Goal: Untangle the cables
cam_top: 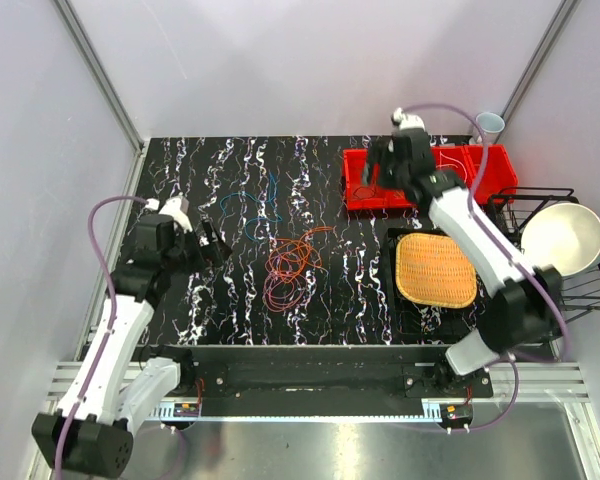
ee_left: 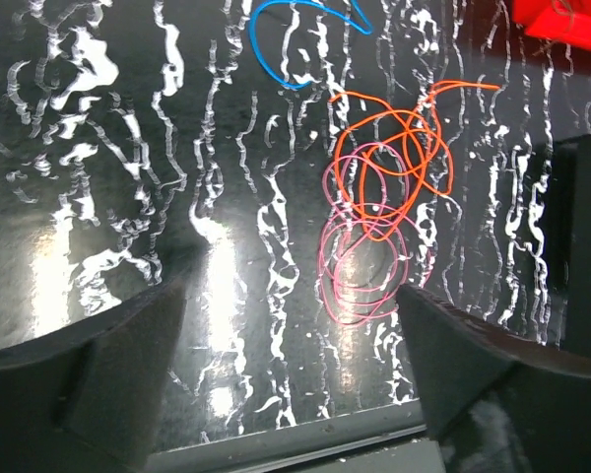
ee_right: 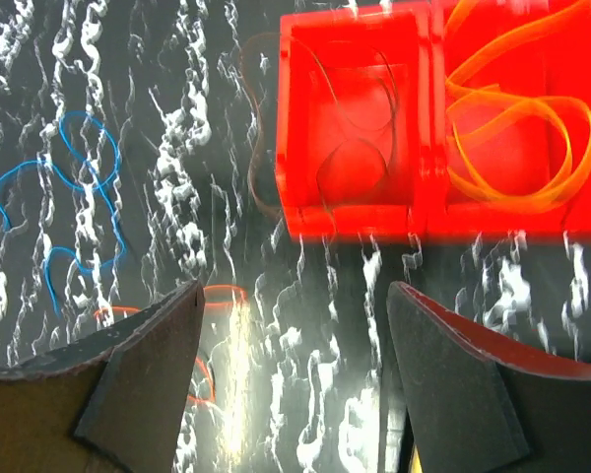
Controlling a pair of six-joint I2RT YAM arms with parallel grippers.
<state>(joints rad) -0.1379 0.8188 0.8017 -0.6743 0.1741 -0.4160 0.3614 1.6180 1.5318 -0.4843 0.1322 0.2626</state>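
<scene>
Cables are found in three groups on the desk point(cam_top: 180, 310). Nearest, the left gripper point(ee_left: 288, 296) hovers over bare desk at the near left of the central tangle, jaws spread wide and holding nothing. In that tangle, mid-desk, the pink cable point(ee_left: 360, 286) lies coiled on the near side. The orange-red cable point(ee_left: 394, 158) loops over its far part, and the two cross at several points. This pair remains tangled.

Farther back and slightly left, the blue cable point(ee_left: 276, 77) lies alone, apart from the tangle and touching no other cable. It is judged separated.

At the far right stand the red bins point(ee_right: 428, 118). The yellow-orange cable point(ee_right: 512, 108) rests in the second bin from the left. A thin dark wire point(ee_right: 360, 148) lies in the left bin, with part trailing over the left wall onto the desk. Its true colour cannot be told under the red cast. The right gripper point(ee_right: 295, 291) hangs just near of the bins, jaws parted and empty.

Assessment: the task is partly complete. Parting pink from orange-red is the main work outstanding.
</scene>
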